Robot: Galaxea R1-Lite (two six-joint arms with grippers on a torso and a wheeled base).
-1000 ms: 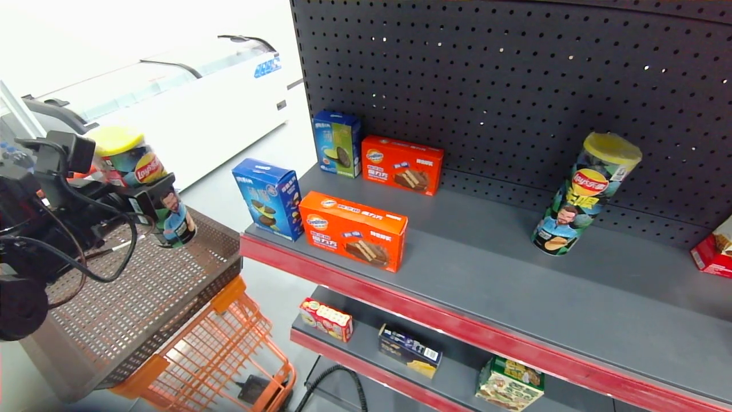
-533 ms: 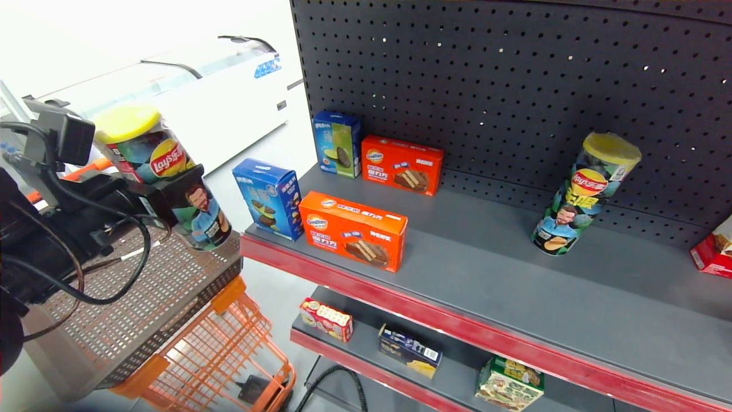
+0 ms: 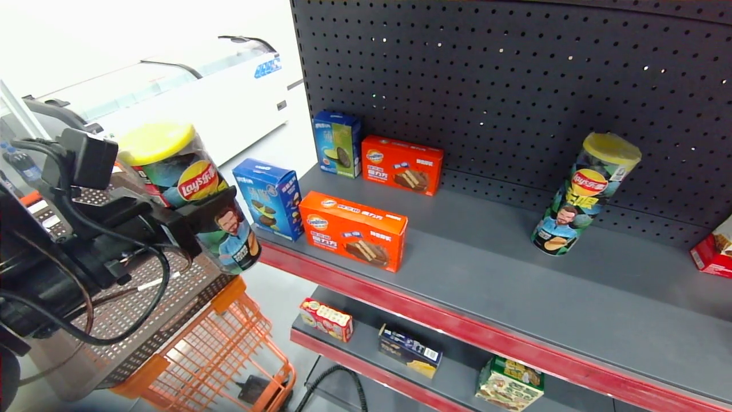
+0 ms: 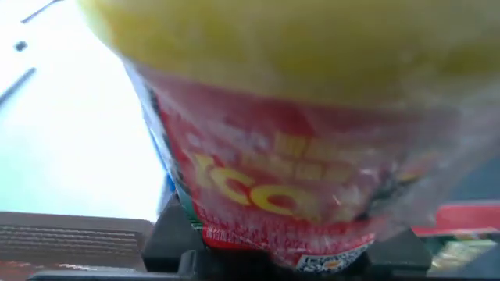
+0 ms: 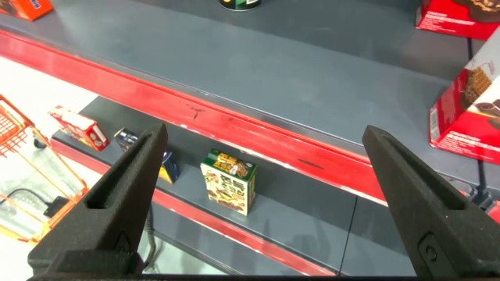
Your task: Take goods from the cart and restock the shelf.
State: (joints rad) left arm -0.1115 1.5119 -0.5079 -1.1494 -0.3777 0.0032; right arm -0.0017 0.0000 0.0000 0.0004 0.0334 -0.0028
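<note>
My left gripper [image 3: 197, 220] is shut on a chips can with a yellow lid [image 3: 186, 183], holding it tilted in the air above the cart's perforated deck [image 3: 126, 320], just left of the shelf's front corner. Up close in the left wrist view, the can [image 4: 297, 179] has its lid toward the camera. A matching chips can [image 3: 583, 191] stands upright on the grey shelf [image 3: 514, 286] by the pegboard. My right gripper [image 5: 266, 203] is open above the shelf's red front edge [image 5: 234, 117], with nothing between its fingers.
On the shelf stand two blue boxes [image 3: 269, 197] and two orange boxes [image 3: 354, 229] at the left, and a red box [image 3: 712, 249] at the right edge. Small boxes [image 3: 326, 317] lie on the lower shelf. An orange cart basket [image 3: 223, 343] sits below the deck.
My left arm has carried the chips can rightward and toward the shelf, from above the cart to near the shelf's left front corner. The shelf goods have not moved.
</note>
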